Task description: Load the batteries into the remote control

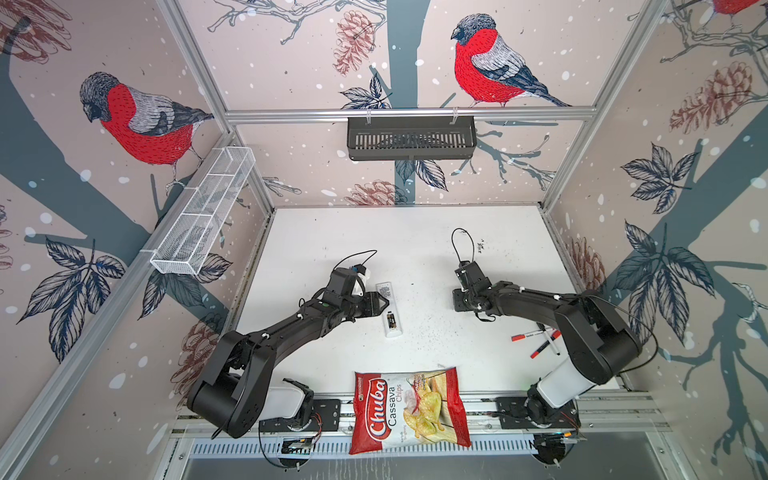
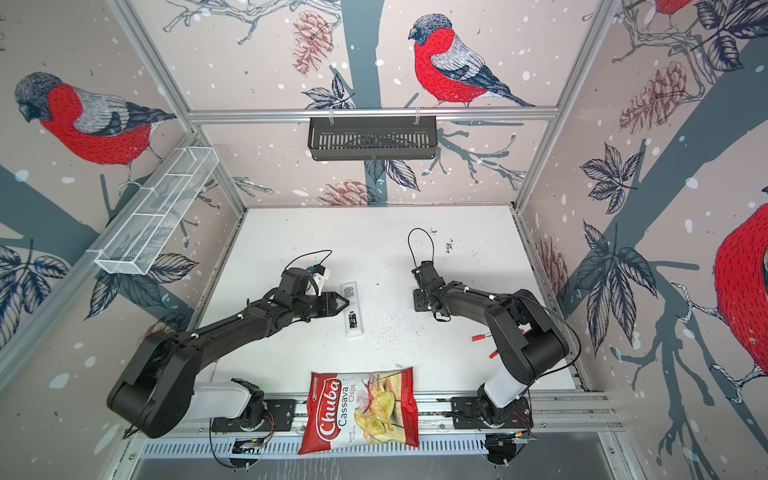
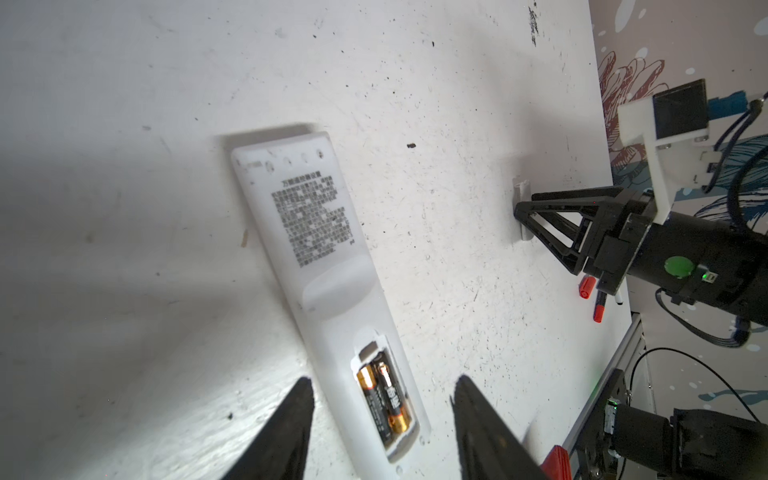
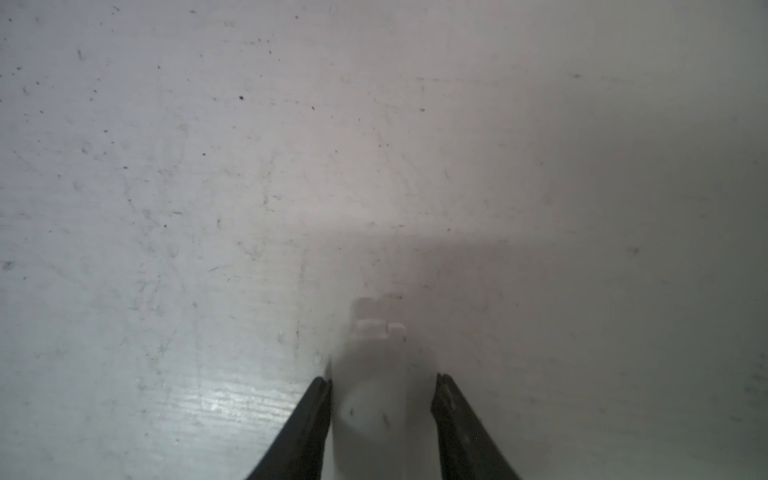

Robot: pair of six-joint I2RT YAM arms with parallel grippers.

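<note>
Where everything rests, table (image 1: 415,249): white, scuffed and speckled with dark flecks.
Chip bag (image 1: 409,411): red and white, lying flat across the table's front edge, about midway along it.
Left gripper (image 1: 380,303): low over the table, just beside the remote control. In the left wrist view its two dark fingers (image 3: 291,428) stand on either side of the remote's battery end, spread wider than the remote and grasping nothing.
Right gripper (image 4: 383,378): pointed down at the table, well apart from the remote control. Its jaws are open around a small white cover piece, not clamping it.
Remote control (image 1: 389,309): left of the table's centre, lying flat with its printed back up and its long axis running roughly front to back. The battery bay is uncovered at the end nearer the chip bag.
Markers (image 1: 540,340): a few with red caps, scattered near the table's right edge.
Cover piece (image 4: 382,407): white plastic with a small tab, between the right fingertips, down at the table surface. Whether it is lifted clear cannot be told.
Batteries (image 3: 384,403): two, dark with gold ends, side by side inside the remote's open bay.
</note>
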